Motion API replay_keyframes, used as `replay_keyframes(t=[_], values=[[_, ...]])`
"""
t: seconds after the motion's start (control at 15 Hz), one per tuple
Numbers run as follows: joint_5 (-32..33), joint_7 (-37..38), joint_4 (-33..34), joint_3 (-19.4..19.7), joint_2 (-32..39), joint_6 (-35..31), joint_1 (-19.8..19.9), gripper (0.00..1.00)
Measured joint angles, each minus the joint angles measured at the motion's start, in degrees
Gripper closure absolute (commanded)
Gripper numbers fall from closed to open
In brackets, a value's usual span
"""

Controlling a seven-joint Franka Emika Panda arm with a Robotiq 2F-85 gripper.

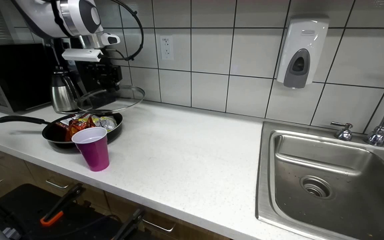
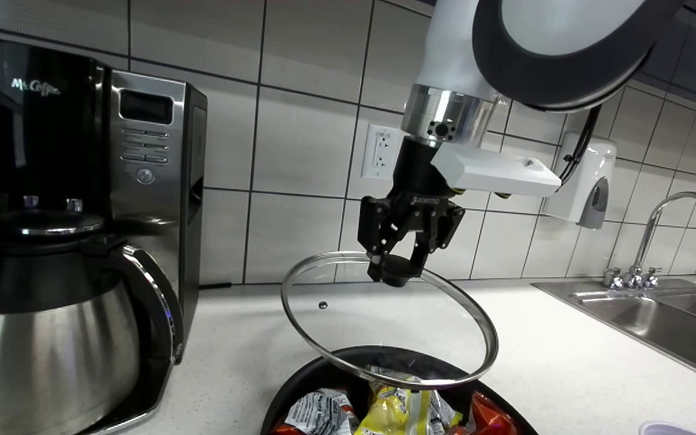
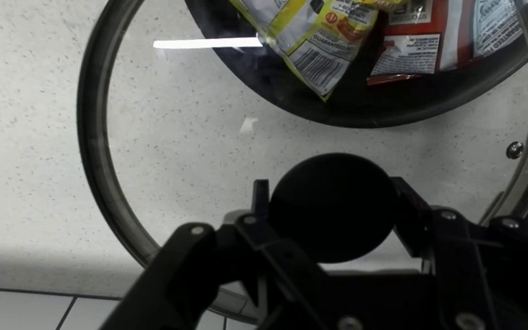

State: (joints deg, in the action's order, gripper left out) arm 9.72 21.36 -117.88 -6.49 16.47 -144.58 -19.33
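Observation:
My gripper (image 2: 397, 270) is shut on the round black knob (image 3: 332, 188) of a glass lid (image 2: 384, 326), one finger on each side of it. The clear lid with its metal rim hangs in the air and looks tilted in both exterior views. Below it, partly overlapped by the lid, a black frying pan (image 1: 60, 145) stands on the counter. Several snack packets (image 2: 393, 414), red, yellow and silver, lie in the pan. Through the glass in the wrist view, the pan's edge (image 3: 360, 120) shows toward the top. Whether the rim touches the pan I cannot tell.
A purple cup (image 1: 93, 151) stands in front of the pan, whose handle (image 1: 22, 119) points left. Behind are a steel carafe (image 2: 52, 368), a coffee maker (image 2: 148, 151) and a microwave (image 1: 15, 76). The tiled wall (image 1: 208, 90) runs close behind; a sink (image 1: 265, 173) lies farther along.

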Motion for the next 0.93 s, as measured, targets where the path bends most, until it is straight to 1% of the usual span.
replay_keyframes(t=[0.93], values=[[-0.3, -0.5, 0.0, -4.2, -1.8, 4.1, -0.5, 0.61]])
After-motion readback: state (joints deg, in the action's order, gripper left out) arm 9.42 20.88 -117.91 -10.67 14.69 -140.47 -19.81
